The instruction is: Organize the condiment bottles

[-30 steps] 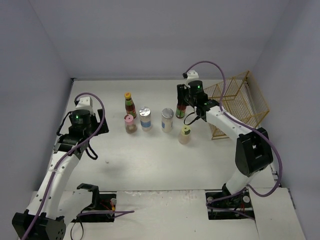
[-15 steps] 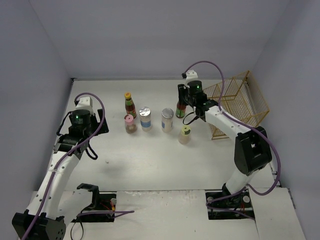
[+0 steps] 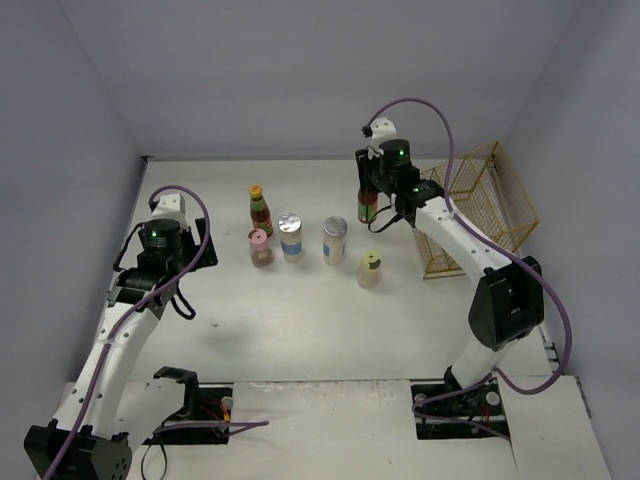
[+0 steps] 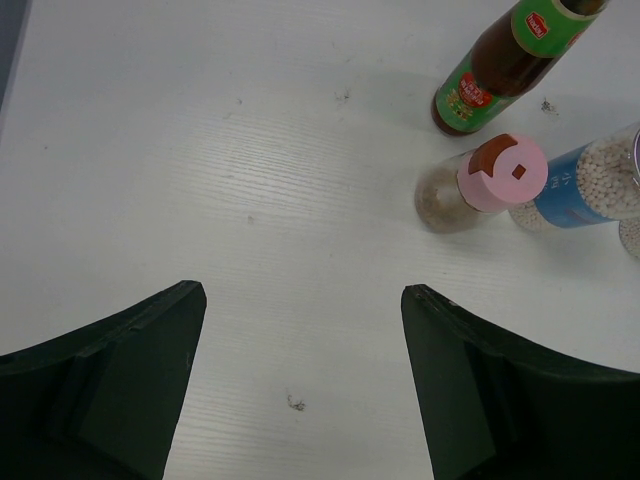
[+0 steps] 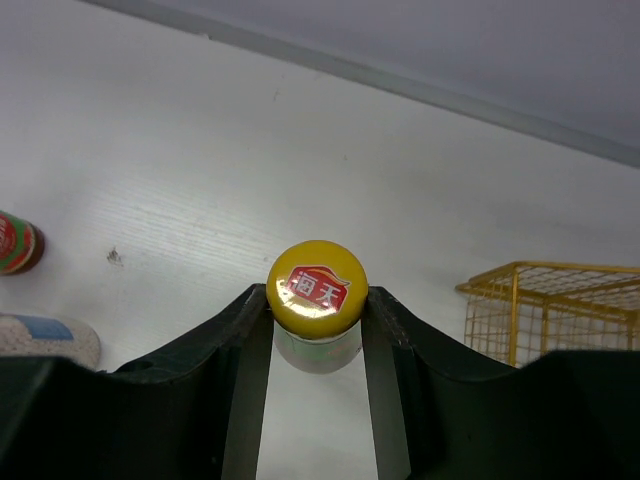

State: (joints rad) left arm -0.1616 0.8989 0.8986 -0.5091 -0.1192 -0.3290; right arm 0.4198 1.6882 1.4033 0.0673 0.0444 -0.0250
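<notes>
Yellow-capped sauce bottle (image 3: 367,203), far right near the wire basket (image 3: 480,205), is hanging pinched at the cap in my right gripper (image 5: 316,298) for a clean vertical lift, while I'm holding the left gripper (image 4: 300,330) wide open, empty.

Left wrist: sauce bottle (image 4: 500,62) top cropped by edge; blue-labelled jar (image 4: 588,186) cut off right. Right wrist: gold wire basket (image 5: 560,310) cropped right.
</notes>
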